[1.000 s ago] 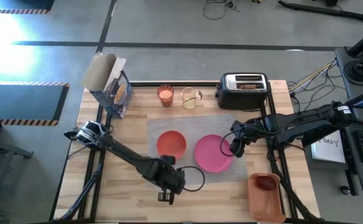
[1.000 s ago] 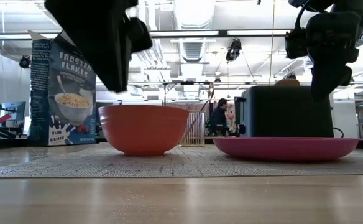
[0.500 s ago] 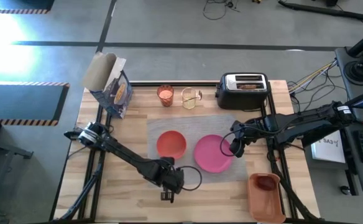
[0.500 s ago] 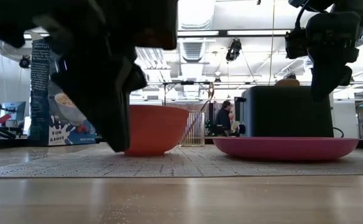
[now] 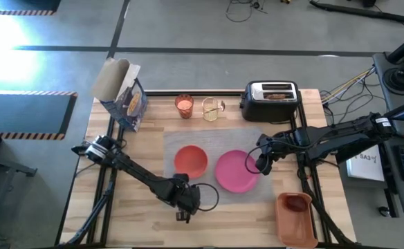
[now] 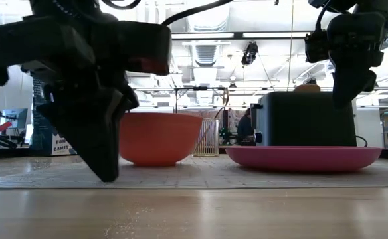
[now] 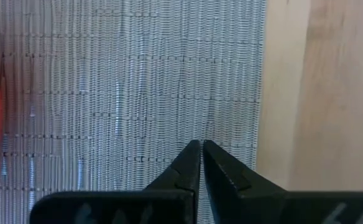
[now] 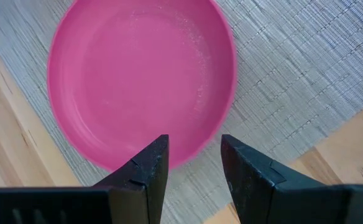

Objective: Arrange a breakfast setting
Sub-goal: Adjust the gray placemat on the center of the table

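— Two grippers are seen: the left gripper (image 7: 200,149) is clenched on nothing at the grey placemat (image 5: 216,142) front edge; the right gripper (image 8: 194,155) hangs parted over the round pink plate (image 5: 236,170).

— If dragged, the mat could be bunched, and plate and orange-red bowl (image 5: 190,160) shifted.

A robotics lab or workshop: a bare concrete floor (image 5: 209,31) with hazard-striped tape (image 5: 29,93), loose cables (image 5: 247,8), exposed ceiling ducts (image 6: 207,26) with strip lights, and a person (image 6: 247,126) working beyond the counter (image 5: 153,145).
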